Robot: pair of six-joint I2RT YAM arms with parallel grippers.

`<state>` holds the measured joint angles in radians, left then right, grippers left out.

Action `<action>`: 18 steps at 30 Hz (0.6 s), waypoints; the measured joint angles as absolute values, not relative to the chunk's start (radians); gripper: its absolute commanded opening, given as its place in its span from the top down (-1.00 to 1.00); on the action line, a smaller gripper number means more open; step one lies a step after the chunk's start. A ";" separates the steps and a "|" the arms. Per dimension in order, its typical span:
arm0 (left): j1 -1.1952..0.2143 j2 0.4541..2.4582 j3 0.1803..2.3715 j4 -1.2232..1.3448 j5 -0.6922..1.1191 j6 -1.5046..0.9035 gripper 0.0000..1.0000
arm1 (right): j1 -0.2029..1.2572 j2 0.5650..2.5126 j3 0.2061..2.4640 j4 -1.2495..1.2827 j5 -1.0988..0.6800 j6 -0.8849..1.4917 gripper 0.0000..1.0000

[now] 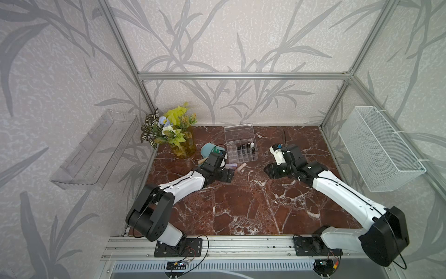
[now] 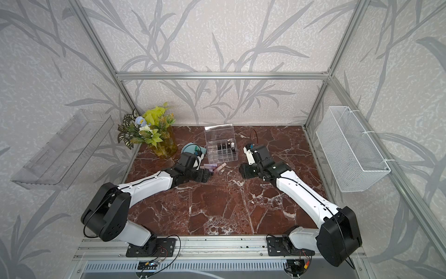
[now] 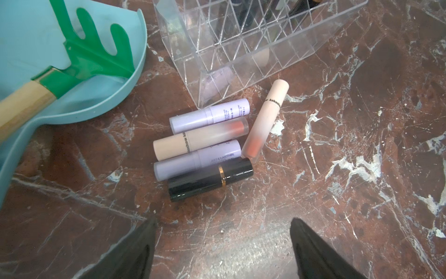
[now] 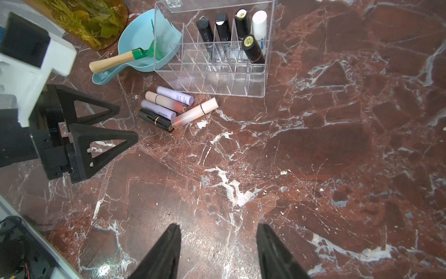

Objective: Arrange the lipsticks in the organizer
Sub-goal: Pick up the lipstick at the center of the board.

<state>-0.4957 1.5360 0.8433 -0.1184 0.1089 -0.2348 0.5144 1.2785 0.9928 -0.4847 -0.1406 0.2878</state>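
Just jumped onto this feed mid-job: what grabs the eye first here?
Five loose lipsticks lie bunched on the red marble table beside the clear organizer, with the left claw open just short of them. Inside the organizer, four black tubes and one white tube stand upright. Next to it, a green rake rests in a teal scoop.

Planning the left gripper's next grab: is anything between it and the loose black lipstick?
Nothing visible: only bare table between the open left gripper and the black lipstick. A purple lipstick lies against its far side.
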 measured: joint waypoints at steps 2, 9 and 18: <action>-0.497 1.554 0.853 -0.114 0.105 -0.234 -0.73 | 0.514 1.273 0.989 -0.486 -0.140 0.287 -0.10; -0.503 1.614 0.876 -0.104 0.099 -0.220 -0.72 | 0.514 1.271 0.983 -0.498 -0.141 0.283 -0.10; -0.529 1.651 0.910 -0.103 0.022 -0.156 -0.59 | 0.514 1.248 0.978 -0.501 -0.150 0.281 -0.10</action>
<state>-0.5293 1.6508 0.9096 -0.1028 0.0223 -0.1562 0.5144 1.2476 0.9779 -0.5007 -0.1505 0.2810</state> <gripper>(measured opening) 0.805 0.548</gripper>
